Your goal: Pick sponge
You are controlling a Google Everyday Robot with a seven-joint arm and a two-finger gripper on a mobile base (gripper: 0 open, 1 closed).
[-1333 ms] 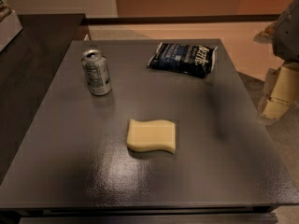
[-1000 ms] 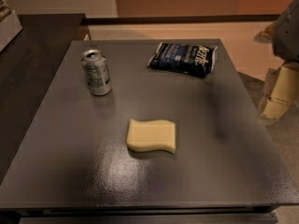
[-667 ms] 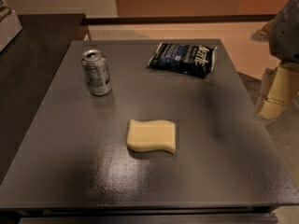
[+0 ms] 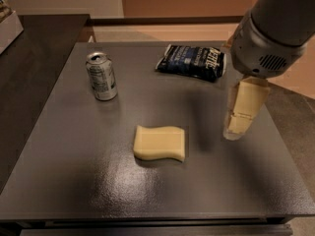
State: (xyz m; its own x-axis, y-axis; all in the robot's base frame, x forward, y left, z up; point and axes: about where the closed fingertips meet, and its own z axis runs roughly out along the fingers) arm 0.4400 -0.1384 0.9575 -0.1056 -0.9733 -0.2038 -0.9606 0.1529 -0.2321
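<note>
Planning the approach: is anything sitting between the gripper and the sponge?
Nothing visible does. The gripper hangs beside the sponge with only bare table between them; the soda can and dark bag sit farther back.

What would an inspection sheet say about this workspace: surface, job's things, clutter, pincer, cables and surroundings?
Surface: dark grey table, glossy.
Job's things: pale yellow sponge lying flat near the middle, nothing touching it.
Clutter: soda can upright at back left; dark snack bag lying at the back.
Pincer: pincer hangs right of the sponge, apart from it.
Cables: nothing seen.
Surroundings: dark counter on the left; tan floor on the right.
</note>
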